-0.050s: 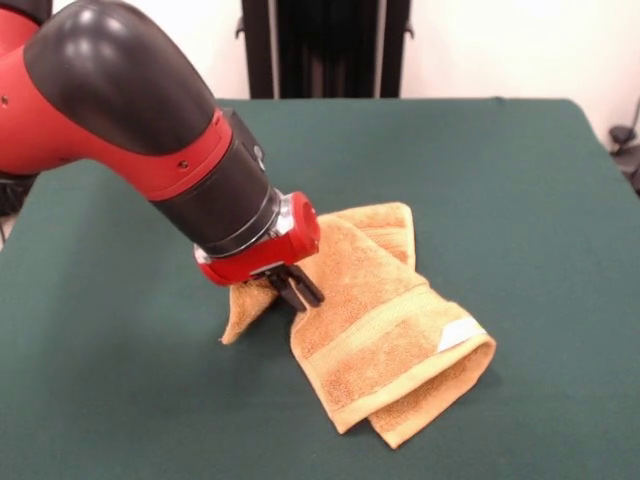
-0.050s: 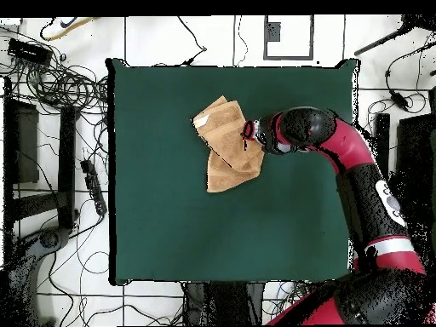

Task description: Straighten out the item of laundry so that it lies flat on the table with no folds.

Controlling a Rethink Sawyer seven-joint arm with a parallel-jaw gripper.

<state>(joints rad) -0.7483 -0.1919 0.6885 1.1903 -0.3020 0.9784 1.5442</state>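
The item of laundry (image 1: 380, 320), an orange-tan terry towel, lies folded over itself in the middle of the green table (image 1: 520, 190). A woven band runs across its top layer and a white label (image 1: 460, 334) shows at its near right corner. My gripper (image 1: 298, 290) reaches down from the left onto the towel's left edge and is shut on the cloth, which rises there into a small tented flap (image 1: 238, 318). From overhead the towel (image 2: 223, 146) sits at the table's (image 2: 170, 221) upper middle, with the gripper (image 2: 248, 139) at its right edge.
The arm's red and black forearm (image 1: 150, 120) fills the upper left of the front view. Cables and equipment (image 2: 60, 85) lie on the floor beside the table. A dark stand (image 1: 325, 45) rises behind the far table edge.
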